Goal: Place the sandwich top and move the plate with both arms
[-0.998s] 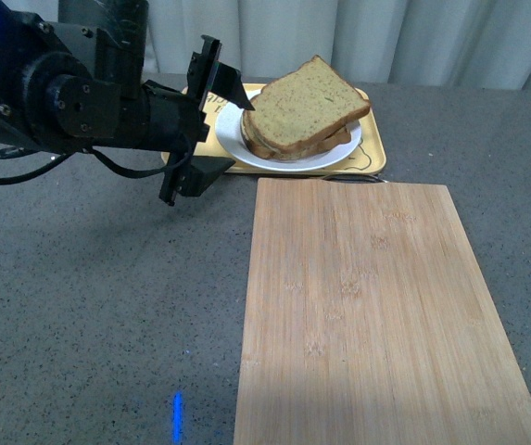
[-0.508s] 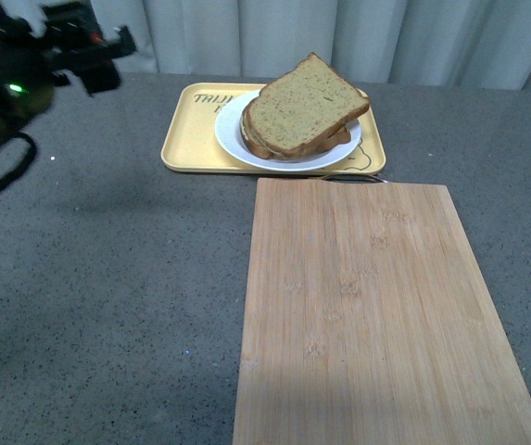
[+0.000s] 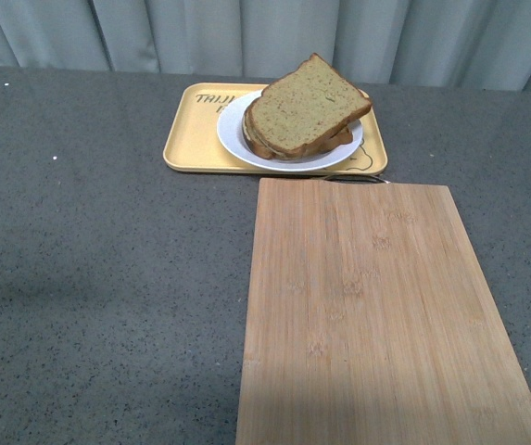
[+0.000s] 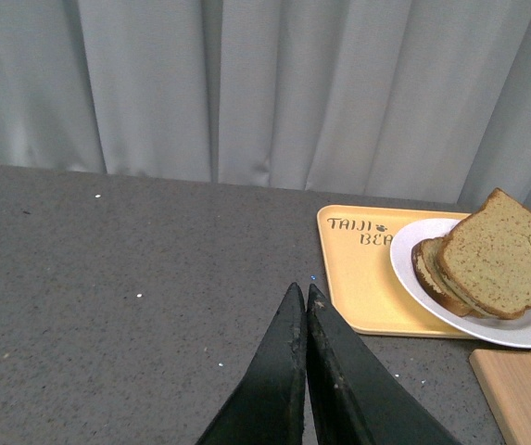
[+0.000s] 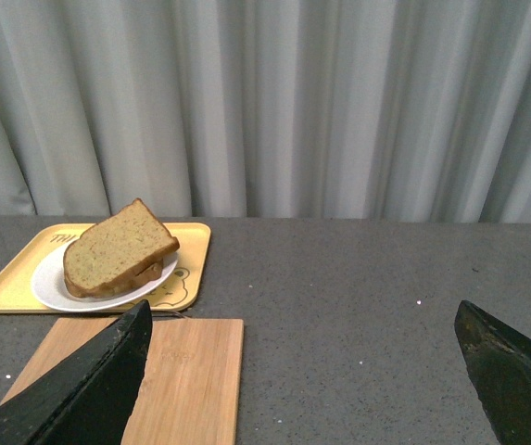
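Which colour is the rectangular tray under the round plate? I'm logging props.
Yellow rectangular tray, dark lettering; clearest in the front view.

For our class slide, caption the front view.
Tan speckled bread slice tops sandwich on round white plate, yellow tray.

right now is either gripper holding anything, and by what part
Nothing is held. The left gripper is shut on air, the right gripper is open and empty. The sandwich top lies on the sandwich on the plate.
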